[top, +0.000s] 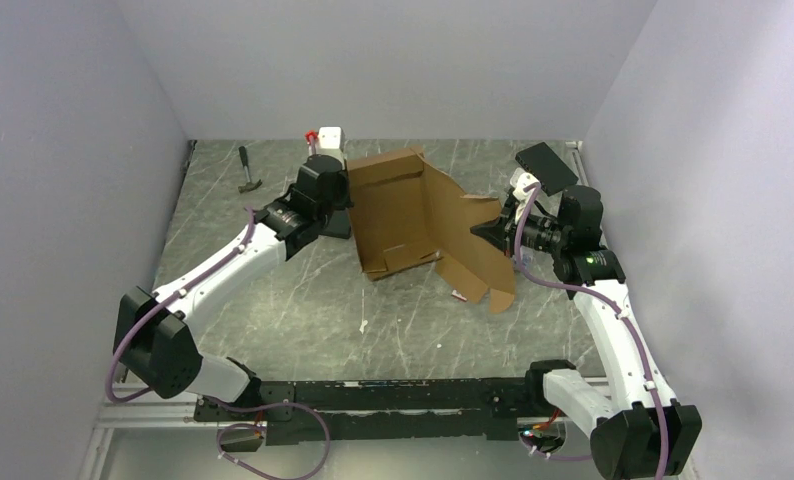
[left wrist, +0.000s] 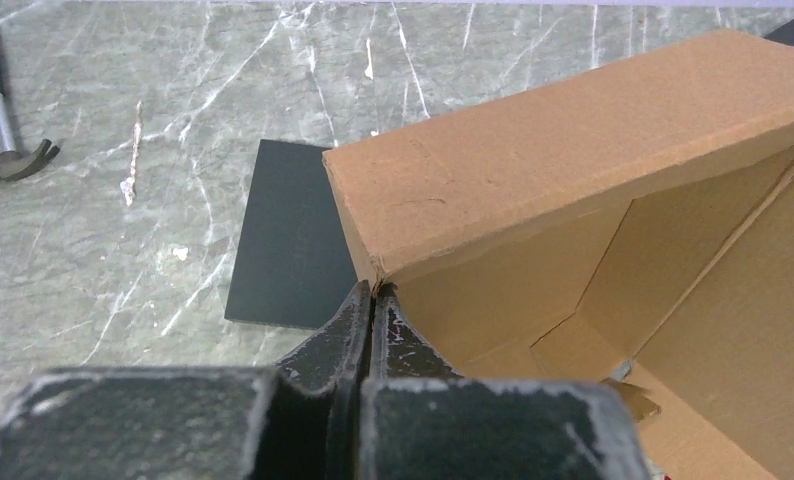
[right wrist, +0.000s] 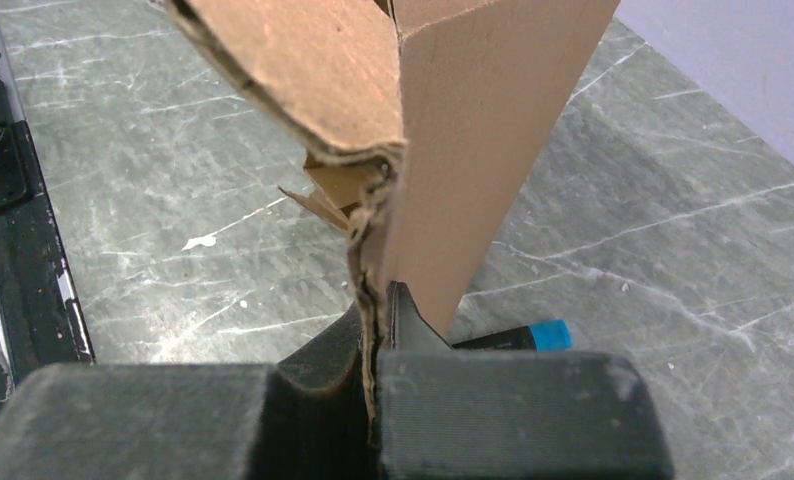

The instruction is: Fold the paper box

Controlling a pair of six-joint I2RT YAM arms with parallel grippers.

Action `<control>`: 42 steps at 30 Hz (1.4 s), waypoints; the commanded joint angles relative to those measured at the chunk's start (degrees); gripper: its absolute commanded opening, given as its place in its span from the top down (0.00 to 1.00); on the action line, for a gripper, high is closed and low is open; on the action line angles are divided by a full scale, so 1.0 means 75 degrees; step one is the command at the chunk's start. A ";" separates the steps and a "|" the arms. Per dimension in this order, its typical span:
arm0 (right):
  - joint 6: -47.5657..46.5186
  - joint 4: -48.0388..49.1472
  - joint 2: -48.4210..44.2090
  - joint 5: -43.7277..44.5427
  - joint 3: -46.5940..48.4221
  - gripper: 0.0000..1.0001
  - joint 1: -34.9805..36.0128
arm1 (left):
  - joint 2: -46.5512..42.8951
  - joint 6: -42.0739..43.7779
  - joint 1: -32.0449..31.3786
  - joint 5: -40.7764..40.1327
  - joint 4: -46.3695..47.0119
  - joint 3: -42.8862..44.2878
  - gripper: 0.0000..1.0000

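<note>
The box (top: 413, 215), half-open toward 12 o'clock on the table (top: 273, 320), may slip or tear if pulled, since the left gripper (left wrist: 374, 300) is shut on nothing at its 9 o'clock corner (the right gripper (right wrist: 376, 300) clamps the 3 o'clock flap).

Grey marbled tabletop (top: 273, 330), plain pale lavender walls (top: 393, 60) on three sides, even light

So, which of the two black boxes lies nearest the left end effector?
The black box lying flat beside the paper box, before the left end effector; the other black box sits beside the right arm.
</note>
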 commanded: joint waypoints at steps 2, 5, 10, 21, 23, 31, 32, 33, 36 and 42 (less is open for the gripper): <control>-0.0015 0.0284 -0.0026 -0.0370 -0.0027 1.00 0.0092 | -0.0049 0.0049 0.0227 0.0592 0.0798 -0.0087 0.88; -0.0007 0.0287 -0.0026 -0.0379 -0.0038 1.00 0.0104 | -0.0069 -0.0089 0.0420 0.0954 0.0930 -0.0165 0.85; 0.0017 0.0322 -0.0020 -0.0405 -0.0051 1.00 0.0112 | -0.0014 -0.0154 0.0515 0.1242 0.1041 -0.0155 0.81; 0.0065 0.0352 -0.0035 -0.0499 -0.0074 1.00 0.0153 | 0.0519 -0.0086 0.0706 0.1505 0.0714 0.0294 0.71; 0.0071 0.0363 -0.0036 -0.0499 -0.0074 1.00 0.0156 | 0.0502 -0.0089 0.0818 0.1632 0.0784 0.0235 0.70; 0.0099 0.0387 -0.0027 -0.0519 -0.0086 1.00 0.0180 | 0.0338 0.0085 0.1277 0.2398 0.1317 -0.0053 0.62; 0.0108 0.0392 -0.0018 -0.0522 -0.0096 1.00 0.0177 | 0.0323 0.0122 0.1280 0.2396 0.1379 -0.0084 0.62; 0.0111 0.0403 -0.0019 -0.0531 -0.0097 1.00 0.0177 | 0.0323 0.0148 0.1280 0.2395 0.1431 -0.0098 0.62; 0.0155 0.0433 0.0004 -0.0577 -0.0109 1.00 0.0177 | 0.0343 0.0110 0.1280 0.2221 0.1504 -0.0134 0.64; 0.0277 0.0535 0.0052 -0.0711 -0.0164 1.00 0.0190 | 0.0381 -0.0075 0.1274 0.1932 0.1945 -0.0229 0.79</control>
